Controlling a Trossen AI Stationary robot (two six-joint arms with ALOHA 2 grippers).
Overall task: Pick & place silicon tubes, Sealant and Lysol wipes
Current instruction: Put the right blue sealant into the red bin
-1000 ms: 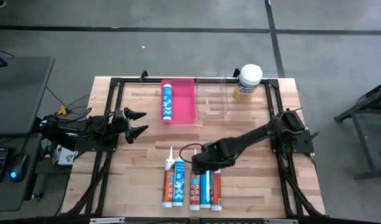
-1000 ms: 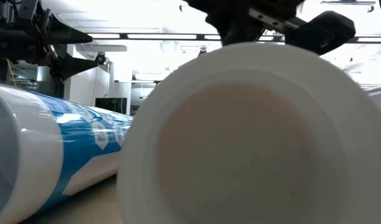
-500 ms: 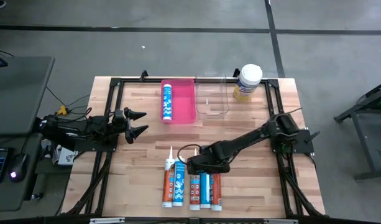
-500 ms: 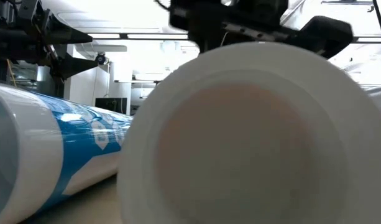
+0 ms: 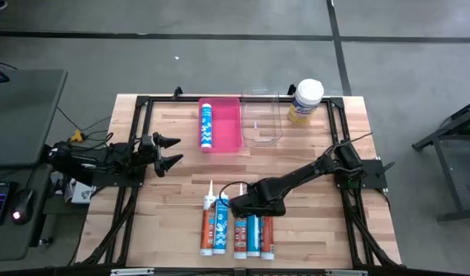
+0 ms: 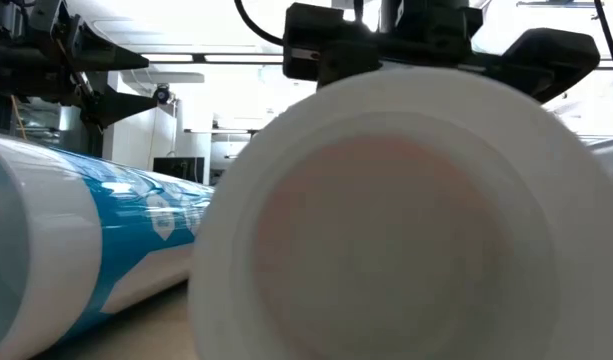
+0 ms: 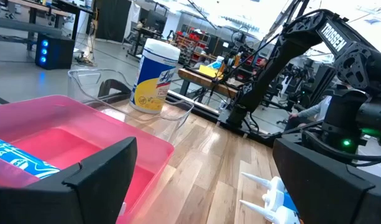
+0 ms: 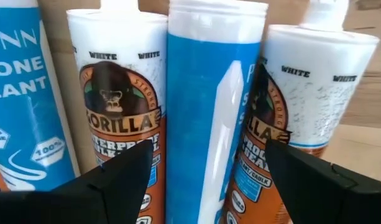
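**Blue tube lined up under spread fingers**

Left gripper (image 5: 172, 151) waits at nine o'clock, fingers released, empty. Five tubes lie in a row at six o'clock. Right gripper (image 5: 244, 205), fingers released, hovers over the blue tube (image 8: 209, 124). It looks stiff, round and slick: grasp mid-barrel. Wipes (image 5: 304, 101) stand at one o'clock.

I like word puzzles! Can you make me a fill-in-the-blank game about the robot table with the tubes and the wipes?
1. One blue tube lies inside the ____ bin.
2. The Lysol wipes stand beside the ____ plastic container.
3. The ____ gripper hovers over the row of tubes.
4. The left gripper waits with its fingers ____.

Missing words: pink; clear; right; open
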